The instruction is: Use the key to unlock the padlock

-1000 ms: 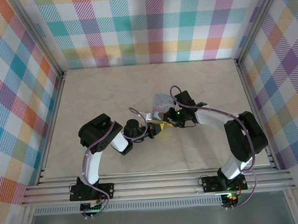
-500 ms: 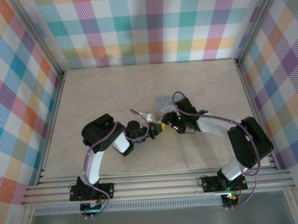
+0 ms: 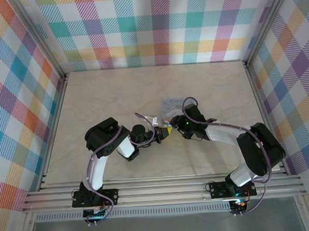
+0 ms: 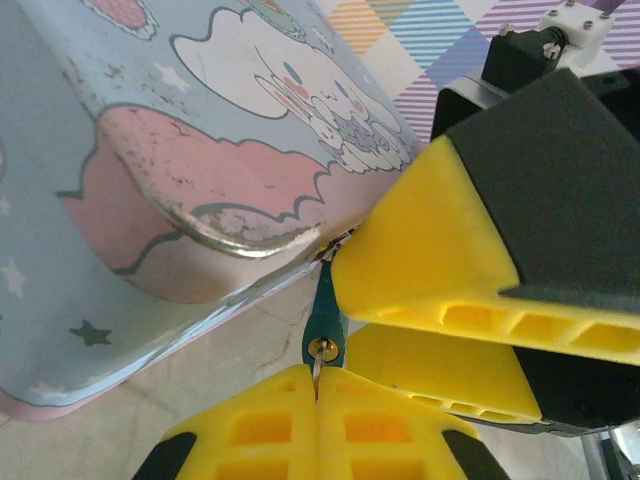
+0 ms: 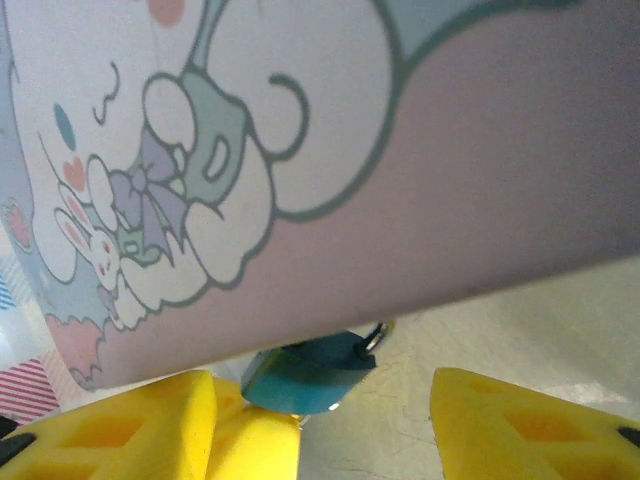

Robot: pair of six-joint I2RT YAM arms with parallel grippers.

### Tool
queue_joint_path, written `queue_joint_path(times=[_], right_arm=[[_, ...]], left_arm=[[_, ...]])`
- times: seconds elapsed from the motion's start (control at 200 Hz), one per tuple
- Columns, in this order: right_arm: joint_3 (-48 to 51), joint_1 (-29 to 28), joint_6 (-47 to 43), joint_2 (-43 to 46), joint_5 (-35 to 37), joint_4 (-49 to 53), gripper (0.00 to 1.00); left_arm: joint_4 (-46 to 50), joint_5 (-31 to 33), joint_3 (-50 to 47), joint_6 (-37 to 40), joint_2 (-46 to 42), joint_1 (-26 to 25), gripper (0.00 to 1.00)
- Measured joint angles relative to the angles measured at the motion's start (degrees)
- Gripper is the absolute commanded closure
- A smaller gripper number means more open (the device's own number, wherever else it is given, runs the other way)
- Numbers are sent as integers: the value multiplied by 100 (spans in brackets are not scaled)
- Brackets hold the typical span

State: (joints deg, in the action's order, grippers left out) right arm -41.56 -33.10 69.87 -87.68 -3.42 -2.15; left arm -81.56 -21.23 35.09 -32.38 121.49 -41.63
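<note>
The tiny teal padlock (image 4: 326, 312) hangs at the edge of the cartoon-printed tin (image 4: 150, 180), brass keyhole toward my left gripper (image 4: 318, 385). That gripper is shut on the thin silver key (image 4: 317, 366), whose tip is at the keyhole. My right gripper (image 5: 320, 392) is open, its yellow fingers (image 5: 540, 425) on either side of the padlock (image 5: 310, 375), which sits close to its left finger. From above, both grippers meet at the tin's near corner: left gripper (image 3: 162, 135), right gripper (image 3: 172, 127).
The pale blue tin (image 3: 170, 105) lies flat mid-table just behind the grippers. Plaid walls and aluminium rails (image 3: 163, 190) enclose the beige tabletop (image 3: 102, 97), with open surface to the left, right and far side.
The right gripper has opened wider but barely moved, still beside the left gripper at the padlock. The left arm has barely shifted.
</note>
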Motion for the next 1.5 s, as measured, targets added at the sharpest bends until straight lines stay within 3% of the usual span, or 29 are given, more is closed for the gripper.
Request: queue_joint_path(times=[0.285, 0.475, 0.945, 1.245, 1.5], right_arm=[[-4, -31, 195, -116, 59, -282, 49], [-22, -33, 173, -155, 153, -289, 60], [-284, -31, 61, -164, 125, 308, 100], [-640, -31, -446, -234, -11, 1237, 100], [-1069, 79, -828, -369, -199, 2026, 100]], left_arm=[[-15, 103, 0, -28, 7, -105, 100], [-26, 142, 0, -107, 7, -105, 100], [138, 140, 0, -15, -66, -155, 100], [1226, 122, 37, 570, -509, -313, 100], [2852, 824, 341, 2031, -1167, -713, 100]])
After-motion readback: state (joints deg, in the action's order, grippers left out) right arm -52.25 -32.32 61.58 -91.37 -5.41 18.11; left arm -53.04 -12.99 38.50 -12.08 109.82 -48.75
